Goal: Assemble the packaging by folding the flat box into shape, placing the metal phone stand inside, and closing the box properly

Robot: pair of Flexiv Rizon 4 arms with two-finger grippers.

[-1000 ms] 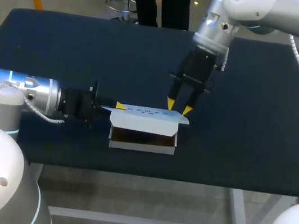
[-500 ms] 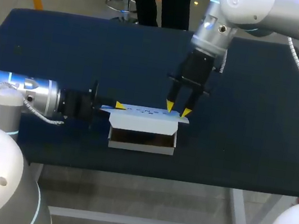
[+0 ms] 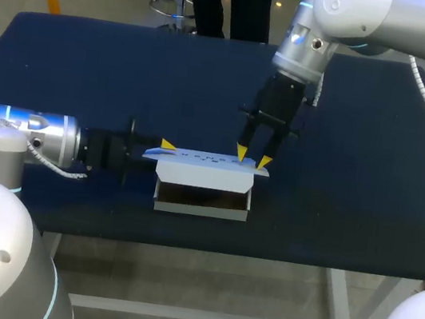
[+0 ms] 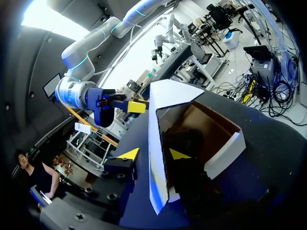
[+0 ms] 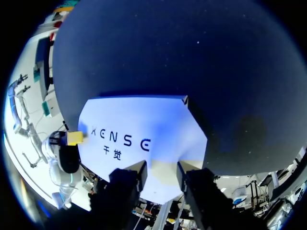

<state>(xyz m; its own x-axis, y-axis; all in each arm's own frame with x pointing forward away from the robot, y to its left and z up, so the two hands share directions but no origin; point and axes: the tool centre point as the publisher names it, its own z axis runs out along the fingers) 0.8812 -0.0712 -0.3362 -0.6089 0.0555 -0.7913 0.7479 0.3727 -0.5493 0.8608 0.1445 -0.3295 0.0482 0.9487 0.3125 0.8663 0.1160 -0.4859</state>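
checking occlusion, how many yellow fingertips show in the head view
3. Two on the right gripper, at the right end of the white cardboard box's lid; one on the left gripper at its left end, whose other tip is hidden.

A rectangular table topped with dark navy cloth (image 3: 89, 67) carries one thing, near its front edge — an open white cardboard box (image 3: 206, 176).
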